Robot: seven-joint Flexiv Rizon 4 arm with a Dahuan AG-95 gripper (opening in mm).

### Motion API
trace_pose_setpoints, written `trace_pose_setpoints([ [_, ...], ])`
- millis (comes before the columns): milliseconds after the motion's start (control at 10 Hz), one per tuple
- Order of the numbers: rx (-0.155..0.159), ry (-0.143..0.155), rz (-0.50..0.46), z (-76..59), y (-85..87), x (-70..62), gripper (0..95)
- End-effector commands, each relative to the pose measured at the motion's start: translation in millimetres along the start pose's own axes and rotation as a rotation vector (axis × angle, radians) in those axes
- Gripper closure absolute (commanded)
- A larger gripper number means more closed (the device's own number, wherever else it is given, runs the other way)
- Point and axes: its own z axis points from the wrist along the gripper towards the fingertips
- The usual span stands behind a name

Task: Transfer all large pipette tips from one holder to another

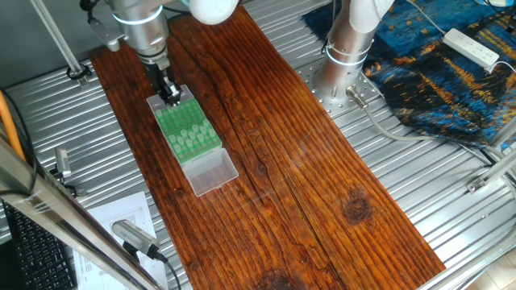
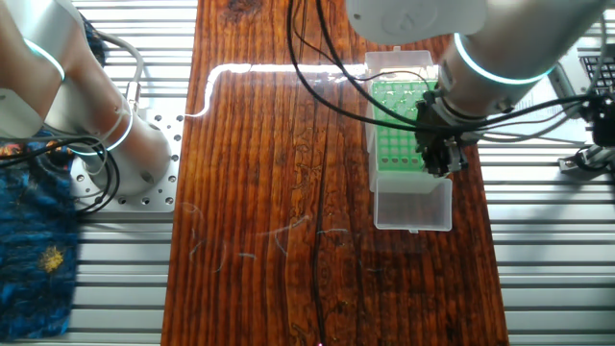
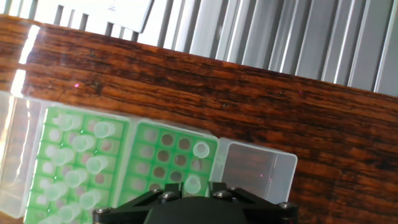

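Two green racks lie end to end between clear lids. The full rack (image 3: 78,165) (image 1: 196,142) (image 2: 399,101) holds several large pipette tips (image 3: 99,129), whitish and translucent. The other rack (image 3: 168,155) (image 2: 396,154) carries two tips: one (image 3: 201,149) near its edge, and another (image 3: 193,183) directly between my gripper's (image 3: 192,190) black fingers. My gripper (image 1: 170,96) (image 2: 444,165) is low over this rack's end. Its fingertips are hidden, so I cannot see whether they press on that tip.
Clear hinged lids (image 3: 256,171) (image 1: 214,171) (image 2: 413,206) flank the racks on a dark wooden board (image 1: 306,169). Ribbed metal table (image 1: 451,201) surrounds the board. The arm's base (image 1: 348,48) stands beyond the board, with cables and a patterned cloth (image 1: 451,72) near it.
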Motion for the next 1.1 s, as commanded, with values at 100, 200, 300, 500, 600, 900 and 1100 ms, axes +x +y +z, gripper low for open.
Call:
trace_pose_setpoints([
  [100, -0.003, 0.003, -0.002, 2.0, 1.0, -3.2, 57.0],
  [200, -0.002, 0.004, 0.0, 3.3, 2.0, -4.3, 57.0],
  [300, 0.001, 0.004, 0.002, 4.8, 3.2, -5.6, 76.0],
  [500, 0.008, 0.008, 0.005, 6.7, 4.4, -7.0, 76.0],
  [600, 0.01, 0.009, 0.003, 7.2, 4.4, -7.1, 76.0],
  [900, 0.018, 0.013, 0.001, 8.6, 4.4, -7.1, 76.0],
  [1100, 0.023, 0.014, 0.003, 8.8, 4.4, -7.1, 76.0],
])
